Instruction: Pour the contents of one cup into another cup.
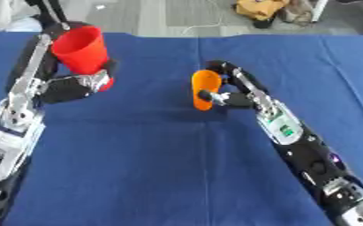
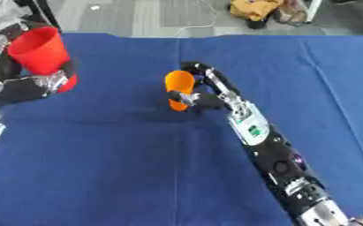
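Right hand (image 1: 229,98) open around orange cup (image 1: 204,88), left hand (image 1: 80,84) around red cup (image 1: 81,49).

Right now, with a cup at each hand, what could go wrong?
The red cup in the left hand and the orange cup between the right hand's open fingers are far apart, so pouring now could spill onto the blue tablecloth. The orange cup might also slip if tipped quickly.
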Robot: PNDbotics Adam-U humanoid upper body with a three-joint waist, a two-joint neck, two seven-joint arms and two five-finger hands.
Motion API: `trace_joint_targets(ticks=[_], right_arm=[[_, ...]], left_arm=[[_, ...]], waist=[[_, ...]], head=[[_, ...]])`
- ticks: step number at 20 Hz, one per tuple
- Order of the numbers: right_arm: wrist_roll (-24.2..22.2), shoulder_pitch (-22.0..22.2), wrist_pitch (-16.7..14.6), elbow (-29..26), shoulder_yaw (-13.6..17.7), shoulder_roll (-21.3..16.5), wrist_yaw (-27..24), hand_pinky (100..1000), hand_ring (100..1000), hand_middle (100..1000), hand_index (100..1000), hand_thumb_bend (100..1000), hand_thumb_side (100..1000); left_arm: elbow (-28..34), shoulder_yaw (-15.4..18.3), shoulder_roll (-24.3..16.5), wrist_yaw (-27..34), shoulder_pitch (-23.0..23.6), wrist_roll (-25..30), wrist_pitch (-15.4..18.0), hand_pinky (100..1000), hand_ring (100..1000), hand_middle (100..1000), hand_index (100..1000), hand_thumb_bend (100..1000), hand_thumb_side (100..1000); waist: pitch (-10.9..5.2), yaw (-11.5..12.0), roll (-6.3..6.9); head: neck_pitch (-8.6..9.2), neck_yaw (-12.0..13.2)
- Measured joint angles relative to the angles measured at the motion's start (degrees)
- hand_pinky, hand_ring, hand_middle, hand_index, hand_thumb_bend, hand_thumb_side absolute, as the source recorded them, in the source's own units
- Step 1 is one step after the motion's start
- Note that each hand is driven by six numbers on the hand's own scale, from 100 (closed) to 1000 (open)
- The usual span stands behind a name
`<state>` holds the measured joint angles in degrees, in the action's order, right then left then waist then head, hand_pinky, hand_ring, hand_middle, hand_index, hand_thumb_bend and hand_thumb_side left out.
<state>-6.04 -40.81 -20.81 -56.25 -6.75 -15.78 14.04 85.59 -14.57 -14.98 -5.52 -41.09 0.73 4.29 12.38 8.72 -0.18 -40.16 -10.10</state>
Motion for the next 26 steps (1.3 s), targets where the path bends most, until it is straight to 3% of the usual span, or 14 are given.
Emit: trace_joint_targets(ticks=[16,26], right_arm=[[0.9,-0.7,-0.2,2.2,0.1,2.1,1.3,624,803,770,876,682,570],[3.7,-1.6,0.2,3.7,1.1,3.2,1.4,555,663,634,773,624,485]], left_arm=[[0.2,-0.4,0.5,0.0,0.0,0.4,-0.1,148,304,428,717,346,134],[0.4,-0.7,0.9,0.0,0.1,0.5,-0.3,153,305,429,717,339,135]], waist=[[0.06,0.3,0.38],[0.18,0.4,0.41]], head=[[0.00,-0.6],[0.00,-1.1]])
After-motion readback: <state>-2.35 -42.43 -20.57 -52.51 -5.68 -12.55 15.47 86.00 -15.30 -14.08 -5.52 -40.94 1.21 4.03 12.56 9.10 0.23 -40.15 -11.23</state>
